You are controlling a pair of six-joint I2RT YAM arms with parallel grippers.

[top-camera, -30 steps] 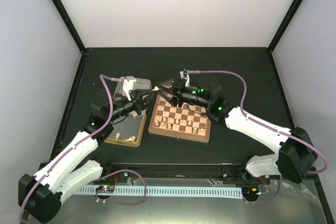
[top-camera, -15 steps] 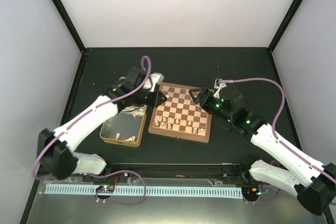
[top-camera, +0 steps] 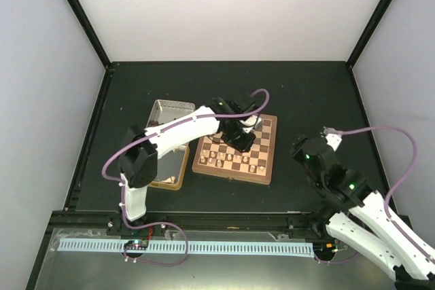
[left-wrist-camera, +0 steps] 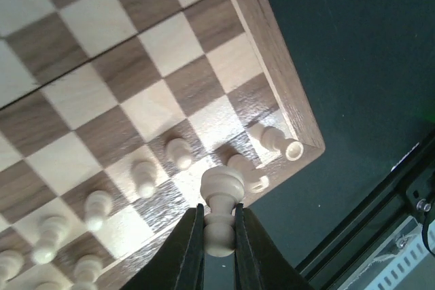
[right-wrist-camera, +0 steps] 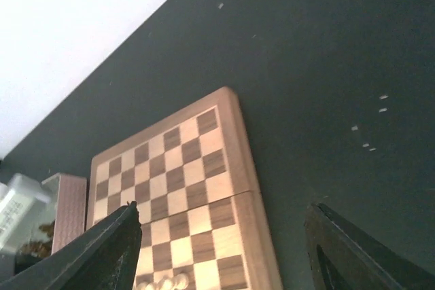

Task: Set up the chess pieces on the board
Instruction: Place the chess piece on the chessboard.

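The board (top-camera: 266, 143) lies mid-table, with pale chess pieces (top-camera: 230, 160) standing along its near rows. My left gripper (top-camera: 246, 138) reaches over the board's right half. In the left wrist view it (left-wrist-camera: 219, 221) is shut on a pale cream piece (left-wrist-camera: 222, 188), held above the board's near right corner (left-wrist-camera: 299, 142). More pale pieces (left-wrist-camera: 179, 153) stand below, and one (left-wrist-camera: 273, 140) stands at the corner. My right gripper (top-camera: 299, 147) hangs off the board's right side. Its fingers stand open and empty (right-wrist-camera: 224, 242), looking at the board (right-wrist-camera: 183, 174).
A silver tin tray (top-camera: 168, 109) sits left of the board, and a gold-sided tin (top-camera: 167, 170) with a few pale pieces lies nearer. A tin edge (right-wrist-camera: 66, 210) shows at the left of the right wrist view. Dark table surface (top-camera: 319, 100) surrounds the board.
My left arm swung from the tins across to the board's right side with the pale piece in its jaws. My right arm pulled back off the board to the right and opened.
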